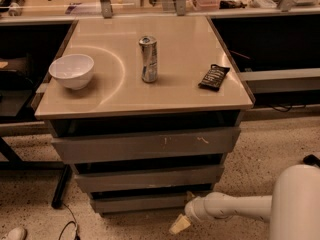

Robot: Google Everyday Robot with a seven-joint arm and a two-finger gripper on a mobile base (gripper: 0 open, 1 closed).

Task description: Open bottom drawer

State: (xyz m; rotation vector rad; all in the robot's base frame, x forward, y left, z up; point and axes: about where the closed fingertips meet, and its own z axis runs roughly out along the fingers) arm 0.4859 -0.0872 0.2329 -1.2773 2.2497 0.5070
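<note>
The bottom drawer (142, 202) is the lowest, narrowest grey front of the three-drawer cabinet, flat and handleless, with a dark gap above it. It sits flush under the middle drawer front (150, 178) and the wide scratched top front (145, 144). My gripper (179, 225) reaches in from the lower right on a white arm (235, 206). It sits just below and in front of the bottom drawer's right part, near the floor.
On the cabinet's beige top (185, 84) stand a white bowl (71, 70), a silver can (148, 59) and a dark snack packet (214, 77). Dark desks flank the cabinet. A black table leg (61, 186) and a cable lie on the speckled floor at left.
</note>
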